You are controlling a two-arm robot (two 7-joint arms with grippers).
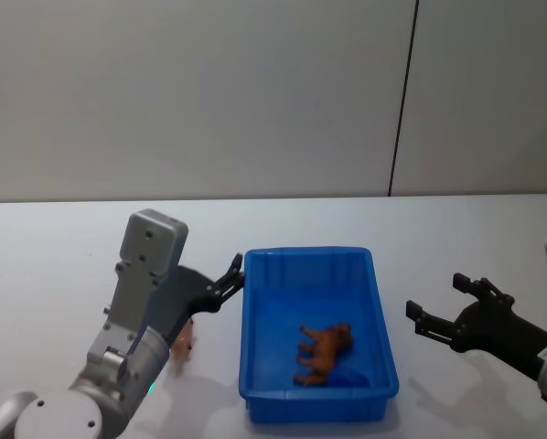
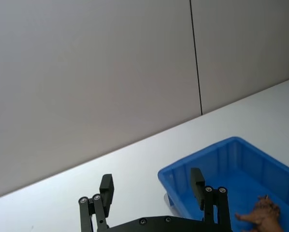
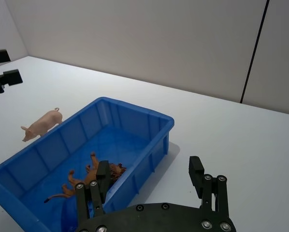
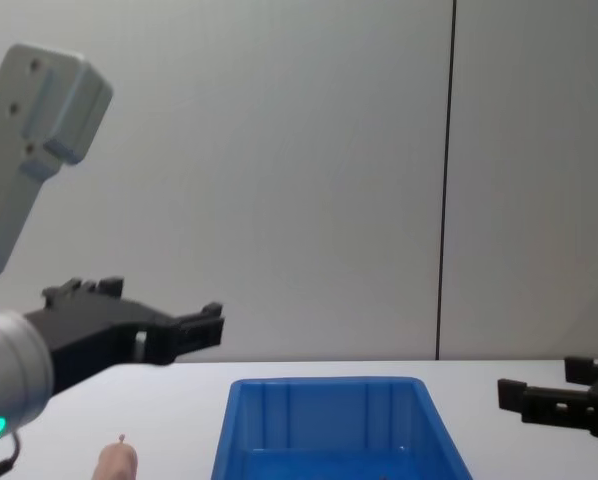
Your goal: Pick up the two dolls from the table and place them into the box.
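Nearest the robot, the pink doll [image 1: 184,346] stands on the white surface [image 1: 72,238], just beside the left long wall of the blue box [image 1: 305,251] and partly tucked under the left forearm. From the right wrist view its body seems to run roughly parallel to that wall. The reddish-brown doll [image 1: 324,354] already lies inside the box, toward the near end.

A little farther out, the left claw [image 1: 226,285] hovers released, fingers spread, raised above the surface close to the box's far left corner. The pink doll therefore lies back toward the robot from the fingertips, and below them. The left arm is plainly the nearer one, since the box sits between the doll and the right arm.

The right claw [image 1: 438,300] is parked to the right of the box, also spread and holding nothing.

My judgement: one doll is done, and the next move asks the left claw to draw back and descend over the pink doll, closing across its narrow flanks.
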